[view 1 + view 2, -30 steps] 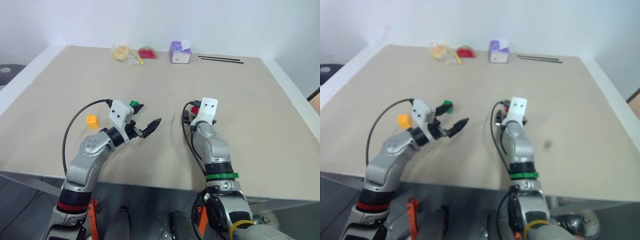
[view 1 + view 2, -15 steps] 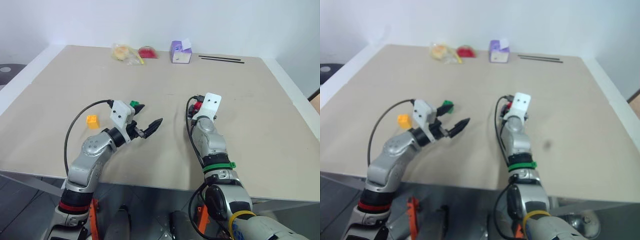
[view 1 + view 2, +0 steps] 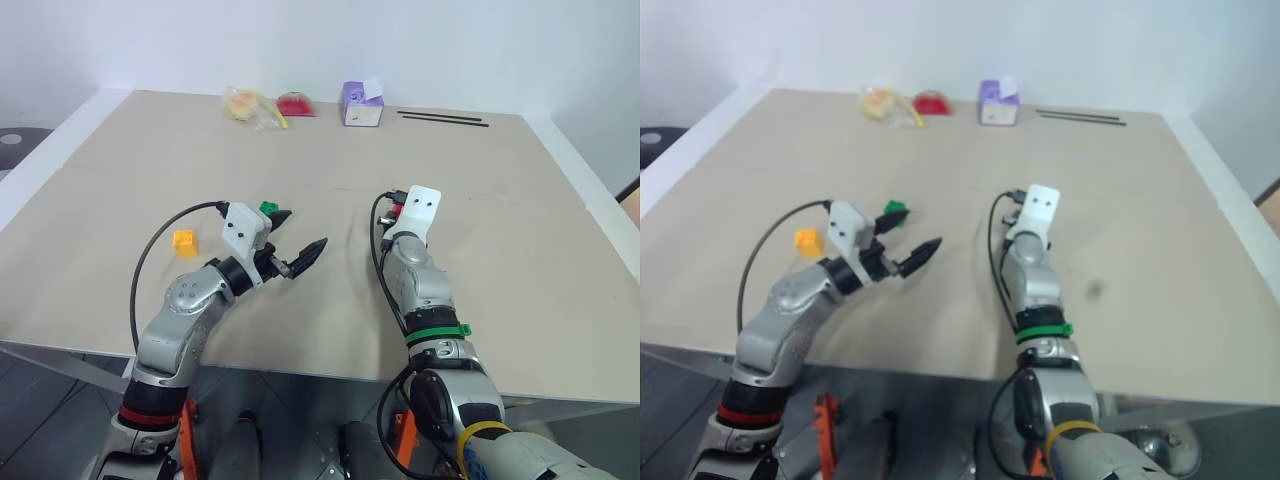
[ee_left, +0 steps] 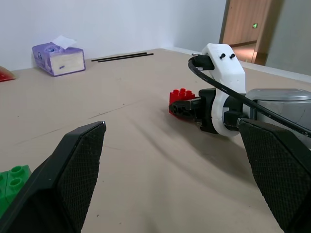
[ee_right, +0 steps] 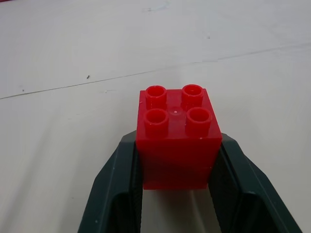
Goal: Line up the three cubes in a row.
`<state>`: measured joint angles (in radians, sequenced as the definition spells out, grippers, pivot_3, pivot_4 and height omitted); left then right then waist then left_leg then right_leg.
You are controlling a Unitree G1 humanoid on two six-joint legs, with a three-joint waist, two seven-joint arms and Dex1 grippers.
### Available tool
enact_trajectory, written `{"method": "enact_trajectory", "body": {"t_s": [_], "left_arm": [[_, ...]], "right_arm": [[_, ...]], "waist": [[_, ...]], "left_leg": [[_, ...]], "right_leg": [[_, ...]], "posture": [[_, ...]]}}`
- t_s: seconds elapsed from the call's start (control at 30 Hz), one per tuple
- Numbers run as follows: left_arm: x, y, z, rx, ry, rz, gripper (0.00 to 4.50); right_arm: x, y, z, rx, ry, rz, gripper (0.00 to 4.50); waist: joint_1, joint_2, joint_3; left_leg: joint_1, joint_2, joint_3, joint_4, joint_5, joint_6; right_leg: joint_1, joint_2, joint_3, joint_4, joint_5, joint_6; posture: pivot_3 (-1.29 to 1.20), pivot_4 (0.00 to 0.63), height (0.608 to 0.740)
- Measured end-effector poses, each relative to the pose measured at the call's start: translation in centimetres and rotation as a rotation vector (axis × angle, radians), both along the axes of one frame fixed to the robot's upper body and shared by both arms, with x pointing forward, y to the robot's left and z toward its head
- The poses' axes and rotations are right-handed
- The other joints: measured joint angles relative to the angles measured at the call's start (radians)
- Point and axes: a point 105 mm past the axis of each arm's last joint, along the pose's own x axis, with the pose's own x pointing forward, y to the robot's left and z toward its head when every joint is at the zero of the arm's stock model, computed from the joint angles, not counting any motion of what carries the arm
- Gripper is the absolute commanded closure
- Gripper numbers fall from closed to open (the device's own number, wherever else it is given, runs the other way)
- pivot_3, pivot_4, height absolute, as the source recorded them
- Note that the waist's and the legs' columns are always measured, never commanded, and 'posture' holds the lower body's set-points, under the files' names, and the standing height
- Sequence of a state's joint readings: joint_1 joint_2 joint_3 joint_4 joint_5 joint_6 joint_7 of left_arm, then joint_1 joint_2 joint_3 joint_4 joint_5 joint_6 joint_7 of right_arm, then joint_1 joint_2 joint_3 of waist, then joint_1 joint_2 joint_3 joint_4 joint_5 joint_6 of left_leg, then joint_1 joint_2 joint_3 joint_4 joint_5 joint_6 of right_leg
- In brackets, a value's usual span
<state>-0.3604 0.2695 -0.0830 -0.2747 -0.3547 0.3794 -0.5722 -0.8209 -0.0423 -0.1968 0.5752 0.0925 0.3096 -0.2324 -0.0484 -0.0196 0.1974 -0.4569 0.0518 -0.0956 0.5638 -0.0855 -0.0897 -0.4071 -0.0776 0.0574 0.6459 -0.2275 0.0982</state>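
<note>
Right end effector (image 5: 175,194) pinches the red cube (image 5: 176,145) at frame centre on the worktop (image 3: 480,200). Left end effector (image 3: 296,243), fingers spread, hovers centre-left beside the green cube (image 3: 268,208); the yellow-orange cube (image 3: 184,240) sits farther left.

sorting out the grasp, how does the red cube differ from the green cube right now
The red cube is clamped between the right gripper fingers; the green cube sits free on the table, with the open left gripper just next to it. The red one is on the robot's right side, the green on its left. Both are small studded bricks, studs up.
</note>
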Motion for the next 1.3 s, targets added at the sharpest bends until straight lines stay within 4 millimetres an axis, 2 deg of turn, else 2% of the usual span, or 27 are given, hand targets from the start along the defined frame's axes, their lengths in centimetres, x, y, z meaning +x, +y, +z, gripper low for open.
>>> {"method": "enact_trajectory", "body": {"t_s": [0.07, 0.17, 0.33, 0.43, 0.57, 0.63, 0.77, 0.93, 1.3], "left_arm": [[-0.6, 0.2, -0.6, 0.038, 0.007, -0.029, 0.00], [-1.5, 0.9, -2.0, 0.130, 0.027, -0.084, 0.00], [-2.7, 2.0, -2.8, 0.235, 0.029, -0.170, 0.00], [-3.2, 2.7, -2.8, 0.262, 0.013, -0.214, 0.00], [-3.8, 3.2, -2.8, 0.279, 0.008, -0.256, 0.00], [-4.1, 3.4, -2.8, 0.288, 0.009, -0.291, 0.00], [-4.4, 3.7, -2.7, 0.292, 0.015, -0.328, 0.00], [-4.6, 3.8, -2.7, 0.302, 0.018, -0.344, 0.00], [-4.6, 4.0, -2.9, 0.309, 0.034, -0.341, 0.00]], "right_arm": [[0.1, 0.2, 0.2, -0.044, -0.013, 0.100, 3.25], [-0.5, 0.7, 1.3, -0.145, -0.058, 0.369, 3.25], [-3.9, 1.2, 3.9, -0.305, -0.096, 0.898, 3.25], [-6.4, 1.5, 3.8, -0.361, -0.057, 1.184, 3.25], [-8.5, 2.0, 3.3, -0.362, -0.005, 1.405, 3.25], [-9.0, 2.5, 3.0, -0.367, 0.030, 1.502, 3.25], [-9.2, 2.9, 2.8, -0.422, 0.065, 1.598, 3.25], [-9.7, 2.7, 1.2, -0.453, 0.138, 1.670, 3.25], [-10.8, 1.4, -0.8, -0.453, 0.209, 1.695, 3.25]], "waist": [[0.000, 0.000, 0.000], [0.001, 0.001, 0.001], [0.000, 0.001, 0.001], [0.000, 0.001, 0.001], [-0.001, 0.001, 0.001], [-0.001, 0.001, 0.001], [0.000, 0.001, 0.001], [0.002, 0.001, 0.001], [0.002, 0.001, 0.001]], "left_leg": [[0.000, 0.000, 0.000, -0.001, 0.000, 0.000], [-0.001, 0.000, 0.000, -0.001, 0.000, 0.000], [-0.001, 0.000, 0.000, -0.001, 0.000, -0.001], [-0.001, 0.000, 0.001, -0.001, -0.001, -0.001], [-0.001, 0.001, 0.001, -0.001, -0.001, -0.002], [-0.001, 0.001, 0.002, 0.000, -0.001, -0.002], [-0.001, 0.001, 0.002, 0.000, -0.001, -0.002], [-0.001, 0.000, 0.002, 0.000, -0.002, -0.003], [-0.001, 0.000, 0.002, 0.000, -0.002, -0.003]], "right_leg": [[0.000, 0.000, 0.000, 0.000, 0.000, 0.000], [0.000, 0.000, 0.001, 0.000, -0.001, 0.000], [-0.001, 0.000, 0.000, 0.000, -0.002, 0.000], [-0.001, 0.000, 0.001, 0.000, -0.002, 0.000], [-0.002, 0.000, 0.001, 0.000, -0.002, 0.000], [-0.002, 0.000, 0.001, 0.000, -0.002, -0.001], [-0.002, 0.000, 0.001, 0.000, -0.002, 0.000], [-0.002, 0.000, 0.001, 0.000, -0.003, 0.000], [-0.002, 0.000, 0.001, 0.000, -0.003, 0.000]], "posture": [[0.00, 0.150, 0.740], [0.00, 0.150, 0.740], [0.00, 0.150, 0.740], [0.00, 0.150, 0.740], [0.00, 0.150, 0.740], [0.00, 0.150, 0.740], [0.00, 0.150, 0.740], [0.00, 0.150, 0.740], [0.00, 0.150, 0.740]]}}
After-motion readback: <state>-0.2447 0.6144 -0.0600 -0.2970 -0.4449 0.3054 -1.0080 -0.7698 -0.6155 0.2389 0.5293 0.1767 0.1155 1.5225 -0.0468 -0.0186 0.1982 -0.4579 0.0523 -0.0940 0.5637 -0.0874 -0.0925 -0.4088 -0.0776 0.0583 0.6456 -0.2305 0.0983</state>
